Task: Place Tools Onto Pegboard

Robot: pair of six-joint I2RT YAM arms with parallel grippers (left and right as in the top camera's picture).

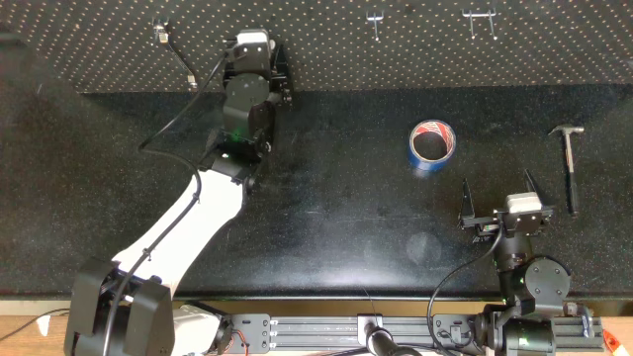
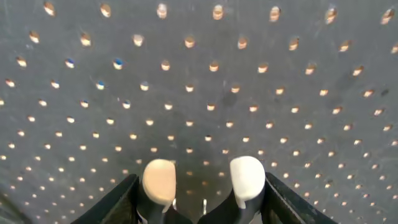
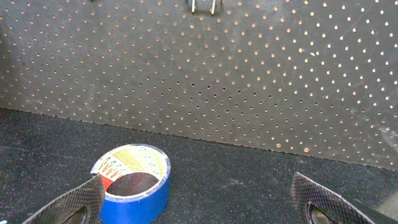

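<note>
Top view is taken up mostly by the black table, with the pegboard [image 1: 415, 49] stood along its far edge. The left pincer [image 2: 200, 180] is held close against the board's holes, well to the left of the right pincer [image 1: 497, 190] and much farther from the arm bases. It is clamped on a two-handled tool [image 2: 159, 180], whose tan and white handle ends are seen between the black fingers; the tool's head is hidden. The right pincer is held low over the table near its own base, with its fingers spread wide and nothing between them. A blue tape roll [image 1: 432, 145] is laid flat on the table ahead of the right pincer and a little to its left, apart from both fingers. A hammer [image 1: 569, 163] is laid to that pincer's right, head end toward the board. Two metal hooks [image 1: 481, 20] are fixed high on the board beyond the right pincer, one nearly straight ahead, the other off to its left.
</note>
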